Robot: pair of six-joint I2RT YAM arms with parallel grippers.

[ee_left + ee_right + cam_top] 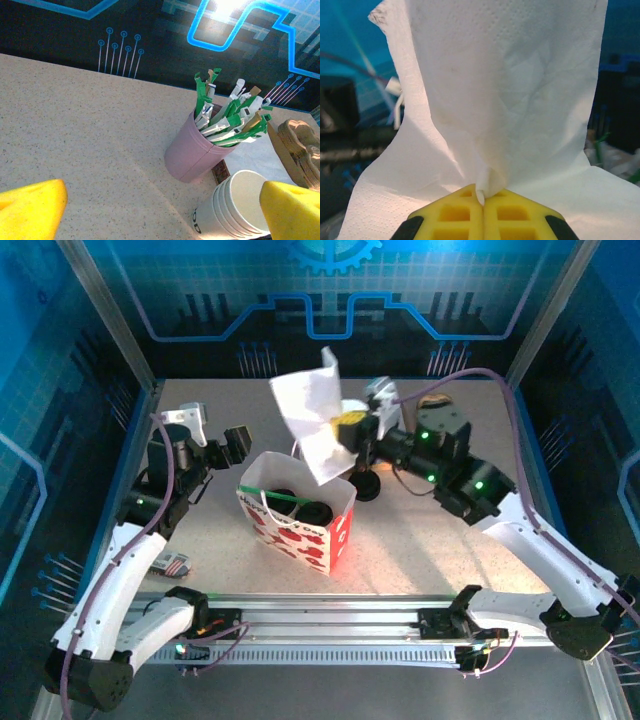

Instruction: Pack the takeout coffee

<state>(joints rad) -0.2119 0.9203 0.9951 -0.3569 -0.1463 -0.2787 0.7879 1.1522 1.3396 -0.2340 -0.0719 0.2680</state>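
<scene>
White napkin [305,405] pinched tight in right tool [482,200] above gift bag [300,535]; left tool [161,207] gapes empty. Black-lidded takeout coffee [314,510] apparently sits inside bag. Risk: limp sheet snags rim, falls outside.

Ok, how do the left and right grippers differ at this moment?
The left gripper is open and holds nothing, while the right gripper is shut on a white napkin. The left gripper faces a pink cup of sticks and a stack of white cups on the table; the right gripper holds its napkin up by the gift bag. Both are yellow at the tips.
</scene>
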